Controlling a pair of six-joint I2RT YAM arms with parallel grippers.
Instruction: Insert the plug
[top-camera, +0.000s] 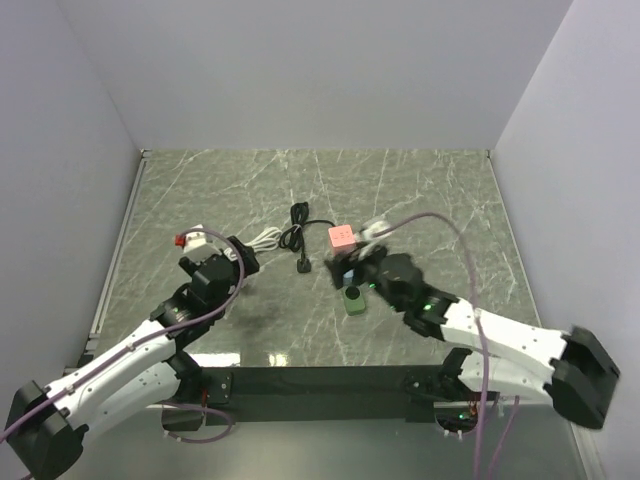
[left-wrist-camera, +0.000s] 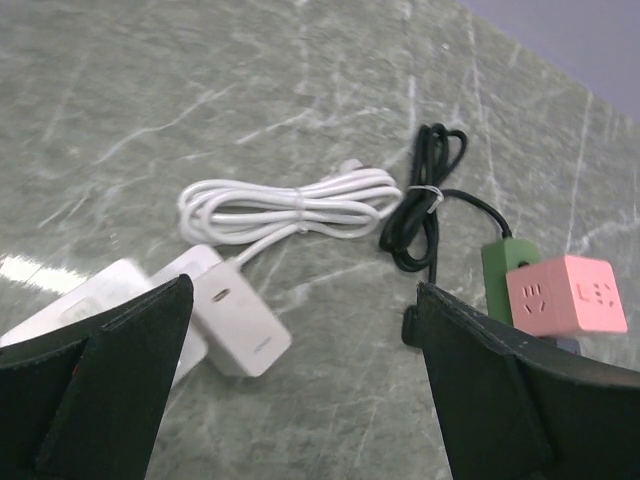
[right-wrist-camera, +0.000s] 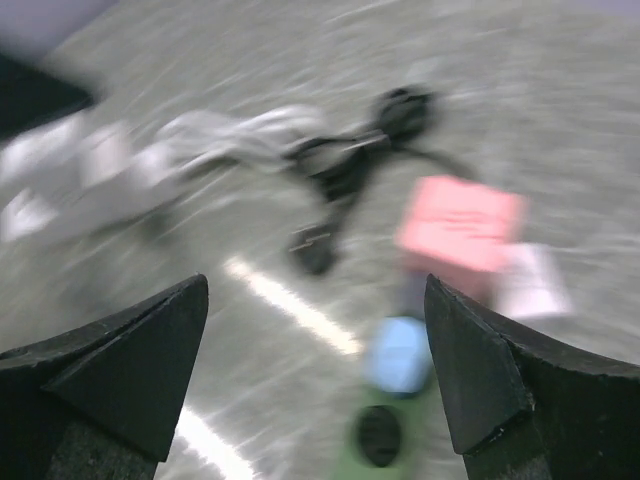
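The black plug (top-camera: 303, 265) lies flat on the marble table at the end of a bundled black cord (top-camera: 298, 215). A pink cube socket (top-camera: 341, 236) sits just right of it, beside a green block (top-camera: 353, 302). My right gripper (top-camera: 350, 270) hovers open over the green block, nothing between its fingers. The right wrist view is blurred, with the plug (right-wrist-camera: 313, 250), pink cube (right-wrist-camera: 460, 225) and green block (right-wrist-camera: 378, 435) ahead of the right gripper (right-wrist-camera: 316, 285). My left gripper (top-camera: 243, 258) stands open and empty. In its view, the left gripper (left-wrist-camera: 305, 290) has the pink cube (left-wrist-camera: 565, 293) at the right.
A coiled white cable (left-wrist-camera: 290, 205) with a white adapter (left-wrist-camera: 235, 315) lies left of the black cord (left-wrist-camera: 425, 190). A white power strip (left-wrist-camera: 90, 300) sits under my left finger. A small red part (top-camera: 180, 240) is at the far left. A light blue piece (right-wrist-camera: 398, 355) rests on the green block.
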